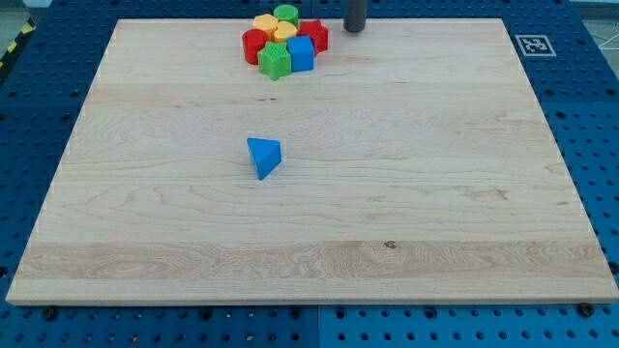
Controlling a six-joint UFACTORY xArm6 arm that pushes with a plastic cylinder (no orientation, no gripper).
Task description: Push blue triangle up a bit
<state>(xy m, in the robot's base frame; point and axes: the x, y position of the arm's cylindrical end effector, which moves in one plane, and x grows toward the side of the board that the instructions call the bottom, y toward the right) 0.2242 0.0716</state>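
The blue triangle [264,156] lies alone on the wooden board [435,193], a little left of the board's middle. My tip [355,29] is at the view's top edge, right of the block cluster and far above and to the right of the blue triangle. It touches no block.
A tight cluster of blocks sits at the view's top centre: a green round block [285,14], two yellow blocks [270,24], a red block [253,44], a green block [275,61], a blue cube [301,53] and a red block [315,37]. A marker tag [533,44] lies off the board's top right corner.
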